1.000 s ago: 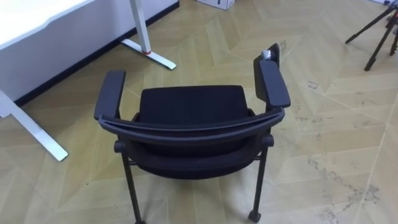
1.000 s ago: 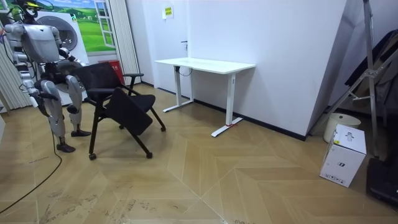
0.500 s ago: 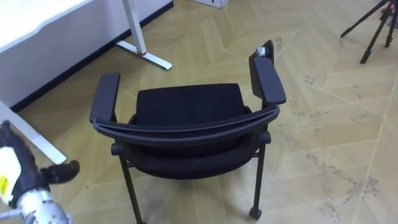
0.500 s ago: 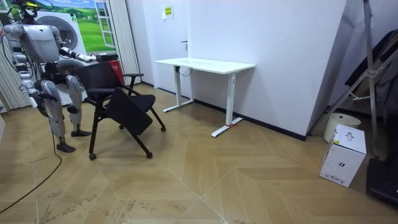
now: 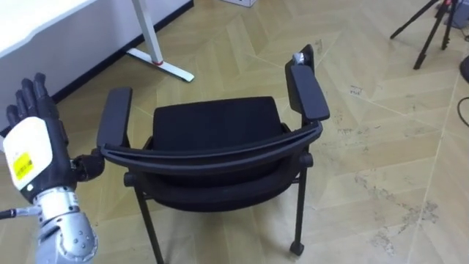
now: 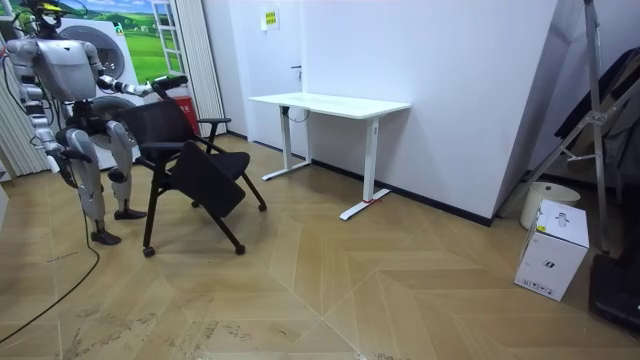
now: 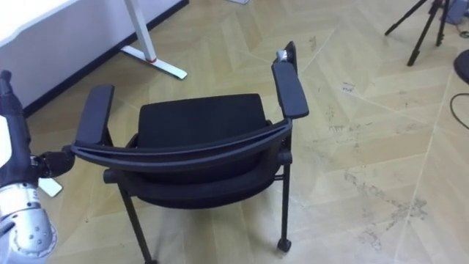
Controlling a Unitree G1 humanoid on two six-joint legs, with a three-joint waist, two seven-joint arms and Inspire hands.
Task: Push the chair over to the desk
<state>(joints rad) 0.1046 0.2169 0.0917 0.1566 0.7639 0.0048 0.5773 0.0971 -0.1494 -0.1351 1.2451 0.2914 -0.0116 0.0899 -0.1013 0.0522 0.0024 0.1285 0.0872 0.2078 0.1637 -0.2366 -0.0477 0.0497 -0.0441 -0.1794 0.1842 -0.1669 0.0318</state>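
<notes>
In the left eye view, the left robot hand [image 5: 33,150] is raised with its fingers straight and slightly spread, holding nothing. A yellow label [image 5: 23,167] sits on its white back, its print too small to read. The black chair [image 5: 216,121] stands just right of the robot hand, its armrest [image 5: 115,117] beside the thumb; contact cannot be told. The white bench [image 5: 44,22] lies beyond the robot hand.

In the room view, the robot stands behind the chair [image 6: 190,160], the robot hand [image 6: 172,81] above the backrest. A yellow wall sign [image 6: 270,18] is illegible.

In the right eye view, the robot hand [image 7: 11,147] is left of the chair [image 7: 201,117].
</notes>
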